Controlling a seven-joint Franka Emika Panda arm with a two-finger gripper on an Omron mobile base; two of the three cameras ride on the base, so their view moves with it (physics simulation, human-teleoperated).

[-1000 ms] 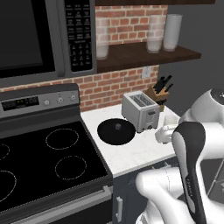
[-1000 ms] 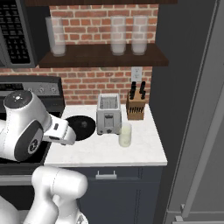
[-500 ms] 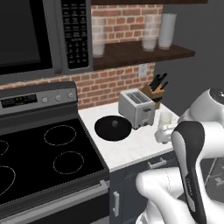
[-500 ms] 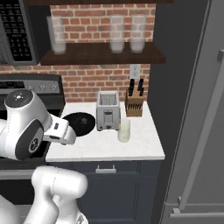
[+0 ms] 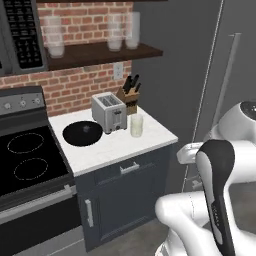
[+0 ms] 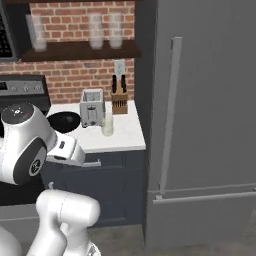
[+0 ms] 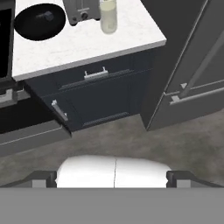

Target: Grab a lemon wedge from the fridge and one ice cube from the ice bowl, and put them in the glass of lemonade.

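1. Fridge (image 6: 205, 125) closed, tall dark grey, pale bar handle (image 6: 171, 115); stands right of the counter (image 5: 125, 142).
2. Glass of lemonade (image 5: 136, 125) upright on the counter, just right of the toaster (image 5: 109, 112), near the front edge.
3. Ice bowl (image 5: 83, 133), a black dish, left of the toaster, next to the stove (image 5: 25, 160).
4. Knife block (image 6: 119, 101) behind the glass at the brick wall.
5. Gripper (image 7: 113, 177): fingers (image 7: 43, 177) spread wide, holding nothing, high over the floor in front of the cabinet.
6. Lemon wedge, ice cube: can't make out.
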